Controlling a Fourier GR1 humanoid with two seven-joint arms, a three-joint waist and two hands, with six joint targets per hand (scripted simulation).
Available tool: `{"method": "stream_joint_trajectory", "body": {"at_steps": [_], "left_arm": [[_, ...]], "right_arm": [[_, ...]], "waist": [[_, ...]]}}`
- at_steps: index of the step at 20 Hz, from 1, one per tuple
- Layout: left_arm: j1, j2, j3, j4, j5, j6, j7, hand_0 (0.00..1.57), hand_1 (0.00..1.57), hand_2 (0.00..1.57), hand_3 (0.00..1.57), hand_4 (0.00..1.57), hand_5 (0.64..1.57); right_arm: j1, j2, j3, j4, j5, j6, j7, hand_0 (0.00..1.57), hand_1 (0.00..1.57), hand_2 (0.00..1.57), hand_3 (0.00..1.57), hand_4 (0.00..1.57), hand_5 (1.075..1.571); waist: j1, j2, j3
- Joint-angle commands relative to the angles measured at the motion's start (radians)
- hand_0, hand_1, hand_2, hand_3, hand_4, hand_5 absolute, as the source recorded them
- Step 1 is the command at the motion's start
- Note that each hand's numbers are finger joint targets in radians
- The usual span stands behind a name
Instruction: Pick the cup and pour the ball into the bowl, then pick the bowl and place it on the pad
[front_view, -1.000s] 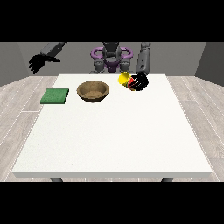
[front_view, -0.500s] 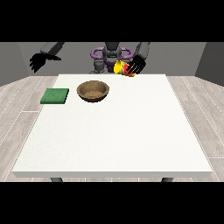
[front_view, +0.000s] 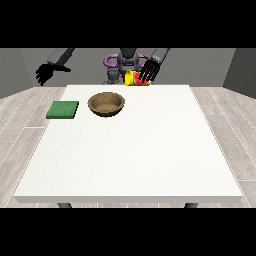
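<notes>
A yellow and red cup (front_view: 133, 78) hangs in the air above the table's far edge, tipped on its side with the yellow end toward the view's left. The hand at the view's right (front_view: 149, 73) has its fingers curled round it. The ball does not show. A brown wooden bowl (front_view: 106, 104) stands on the white table (front_view: 130, 150), below and to the left of the cup. A green pad (front_view: 63, 109) lies flat left of the bowl. The hand at the view's left (front_view: 45, 73) hangs off the table's left side with fingers spread, holding nothing.
The robot's torso (front_view: 125, 62) stands behind the table's far edge. Grey plank floor surrounds the table on all sides.
The hand at the view's right has lifted the cup off the table, carried it up and leftward, and tipped it toward the bowl. The other hand has stayed still.
</notes>
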Motion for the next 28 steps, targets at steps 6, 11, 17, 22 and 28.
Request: {"method": "stream_joint_trajectory", "body": {"at_steps": [6,11,17,22,28], "left_arm": [[-0.069,-0.035,-0.166,-0.033,-0.216,-0.048,0.244,0.56,0.56,1.57,1.56,0.91,1.57],[-0.152,-0.036,-0.26,-0.049,-0.328,-0.113,0.333,0.55,0.55,1.57,1.57,0.88,1.571],[-0.116,-0.036,-0.415,-0.12,-0.408,-0.183,0.438,0.38,0.38,1.57,1.57,0.84,1.569],[-0.109,-0.036,-0.504,-0.098,-0.474,-0.306,0.435,0.05,0.05,1.57,1.57,1.09,1.495],[-0.182,-0.036,-0.51,-0.038,-0.557,-0.425,0.379,0.61,0.61,1.57,1.57,1.23,1.387]], "right_arm": [[-0.11,-0.076,-0.002,0.045,-0.007,0.039,0.051,0.0,0.0,0.0,0.0,0.0,1.537],[-0.184,-0.007,0.04,0.043,0.045,-0.084,0.058,0.0,0.0,0.0,0.22,0.0,1.533],[-0.253,-0.023,0.017,0.082,0.007,-0.045,0.069,0.0,0.0,0.0,0.27,0.0,1.528],[-0.237,0.0,0.047,0.084,0.023,-0.026,0.066,0.0,0.0,0.0,0.28,0.0,1.523],[-0.234,0.048,0.076,0.071,0.041,-0.066,0.079,0.0,0.0,0.0,0.07,0.0,1.519]], "waist": [[-0.034,0.042,-0.0005],[-0.032,0.058,-0.0005],[-0.049,0.088,-0.0002],[-0.079,0.073,-0.0001],[-0.097,0.046,-0.0006]]}}
